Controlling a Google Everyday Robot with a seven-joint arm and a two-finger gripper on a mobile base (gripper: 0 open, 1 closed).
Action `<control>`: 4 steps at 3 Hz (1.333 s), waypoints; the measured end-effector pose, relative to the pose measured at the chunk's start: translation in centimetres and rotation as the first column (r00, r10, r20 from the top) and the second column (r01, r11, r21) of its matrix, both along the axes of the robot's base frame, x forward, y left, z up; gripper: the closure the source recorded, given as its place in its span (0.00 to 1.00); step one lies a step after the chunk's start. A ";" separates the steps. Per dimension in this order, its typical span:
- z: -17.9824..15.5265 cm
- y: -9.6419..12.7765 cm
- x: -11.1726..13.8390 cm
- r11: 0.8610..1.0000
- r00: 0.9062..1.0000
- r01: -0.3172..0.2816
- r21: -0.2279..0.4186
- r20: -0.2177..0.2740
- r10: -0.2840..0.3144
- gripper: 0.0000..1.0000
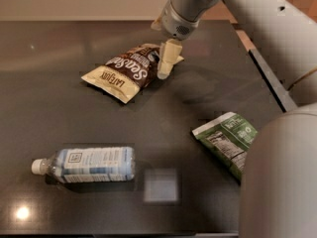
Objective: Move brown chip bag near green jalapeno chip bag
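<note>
The brown chip bag [130, 71] lies on the dark table at the upper middle, its cream end printed "LATE JULY" pointing to the lower left. My gripper [165, 65] hangs over the bag's right end, its cream fingers pointing down at it. The green jalapeno chip bag [227, 139] lies flat at the right, its white label panel up, and its lower right part is hidden behind my arm.
A clear water bottle [86, 163] with a white cap lies on its side at the lower left. The table's right edge [270, 81] runs along behind my arm. My arm's grey body [280, 175] fills the lower right corner.
</note>
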State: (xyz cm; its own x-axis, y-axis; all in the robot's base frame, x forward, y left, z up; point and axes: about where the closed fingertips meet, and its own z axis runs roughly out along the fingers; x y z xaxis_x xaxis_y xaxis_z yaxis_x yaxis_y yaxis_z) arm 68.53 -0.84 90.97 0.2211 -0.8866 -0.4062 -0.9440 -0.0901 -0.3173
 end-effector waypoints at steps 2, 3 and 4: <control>-5.3 3.7 1.8 0.983 0.998 -0.063 -0.170 -0.027 0.059 0.00; -6.4 4.6 2.0 0.969 0.997 -0.077 -0.234 -0.032 0.072 0.18; -6.1 4.9 1.9 0.962 0.997 -0.079 -0.263 -0.027 0.075 0.41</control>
State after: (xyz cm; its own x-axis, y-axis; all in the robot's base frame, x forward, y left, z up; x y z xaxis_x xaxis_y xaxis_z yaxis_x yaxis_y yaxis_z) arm 70.42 4.07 84.86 0.2879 -0.9434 -0.1646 -0.9360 -0.2410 -0.2564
